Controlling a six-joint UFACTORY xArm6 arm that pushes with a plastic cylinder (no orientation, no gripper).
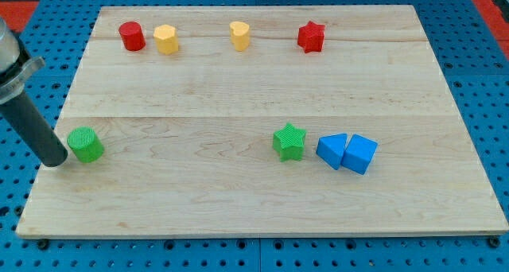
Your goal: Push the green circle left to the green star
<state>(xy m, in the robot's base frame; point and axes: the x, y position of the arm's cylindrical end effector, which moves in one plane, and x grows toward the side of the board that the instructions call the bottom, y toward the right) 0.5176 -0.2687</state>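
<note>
The green circle [85,144] sits near the board's left edge, low in the view. The green star [289,141] lies far to its right, past the board's middle. My tip [56,161] is at the end of the dark rod that comes in from the view's upper left. It is just left of the green circle, touching or almost touching its left side.
Two blue blocks [347,152] sit side by side just right of the green star. Along the top stand a red cylinder [132,36], a yellow hexagon-like block [165,39], a yellow heart-like block [240,35] and a red star [311,37]. The wooden board [238,89] lies on a blue pegboard.
</note>
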